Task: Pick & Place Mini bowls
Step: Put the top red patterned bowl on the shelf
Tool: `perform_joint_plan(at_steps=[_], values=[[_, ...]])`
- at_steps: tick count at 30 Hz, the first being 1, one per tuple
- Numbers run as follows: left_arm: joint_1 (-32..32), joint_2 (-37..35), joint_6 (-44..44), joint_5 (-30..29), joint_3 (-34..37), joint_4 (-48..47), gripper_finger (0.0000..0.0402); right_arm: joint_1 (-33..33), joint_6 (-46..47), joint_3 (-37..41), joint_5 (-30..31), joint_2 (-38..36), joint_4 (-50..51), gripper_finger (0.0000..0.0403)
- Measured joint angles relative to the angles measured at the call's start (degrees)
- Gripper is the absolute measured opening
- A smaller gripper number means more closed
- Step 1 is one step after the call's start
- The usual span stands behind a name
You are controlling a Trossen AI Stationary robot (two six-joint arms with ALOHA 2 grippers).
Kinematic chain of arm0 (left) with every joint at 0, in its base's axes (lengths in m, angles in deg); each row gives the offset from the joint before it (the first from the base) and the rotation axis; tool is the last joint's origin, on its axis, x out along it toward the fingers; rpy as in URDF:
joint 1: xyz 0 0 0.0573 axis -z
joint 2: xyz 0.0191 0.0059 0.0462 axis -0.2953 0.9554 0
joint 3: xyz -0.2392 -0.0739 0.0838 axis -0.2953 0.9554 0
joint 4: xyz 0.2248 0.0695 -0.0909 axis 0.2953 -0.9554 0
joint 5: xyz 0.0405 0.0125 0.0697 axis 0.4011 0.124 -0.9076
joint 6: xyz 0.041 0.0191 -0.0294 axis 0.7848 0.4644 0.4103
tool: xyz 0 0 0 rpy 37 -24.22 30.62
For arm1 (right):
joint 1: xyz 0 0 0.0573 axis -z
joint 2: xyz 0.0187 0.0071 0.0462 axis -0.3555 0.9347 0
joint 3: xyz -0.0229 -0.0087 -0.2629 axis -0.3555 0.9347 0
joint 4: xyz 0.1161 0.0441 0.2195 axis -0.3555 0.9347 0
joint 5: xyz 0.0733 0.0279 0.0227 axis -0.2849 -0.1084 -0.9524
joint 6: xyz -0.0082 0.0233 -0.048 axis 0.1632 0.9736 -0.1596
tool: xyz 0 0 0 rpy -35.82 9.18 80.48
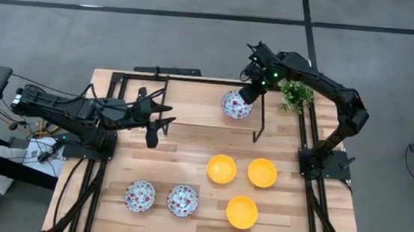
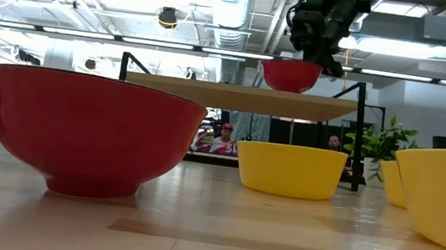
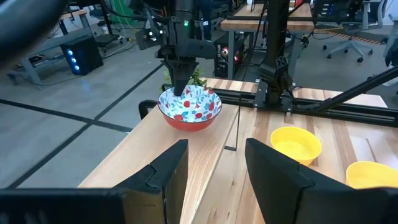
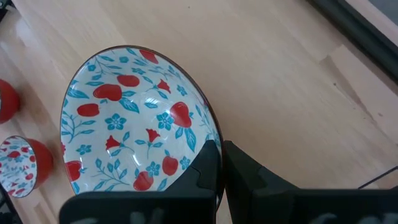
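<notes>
Glossy glazed floral bowl (image 4: 134, 118); glossy yellow bowls (image 1: 221, 168); smooth pale wooden table (image 1: 191, 122); matt black gripper fingers (image 3: 165, 174).

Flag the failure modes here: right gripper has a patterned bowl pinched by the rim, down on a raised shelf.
1. The right gripper holds the floral bowl by one thin rim edge only; it could tip or slip out.
2. In the low view the bowl is down on a raised wooden shelf; it may scrape that shelf's top.
3. The green plant stands close beside the right arm and could be brushed.
</notes>
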Motion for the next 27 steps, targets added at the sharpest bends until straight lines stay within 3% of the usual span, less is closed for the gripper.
perform_joint_plan(at_steps=[27], values=[[-0.04,0.02,0.17,0.02,0.0,0.03,0.0159,-0.13,-2.15,-0.04,2.04,2.09,0.0,0.0012]])
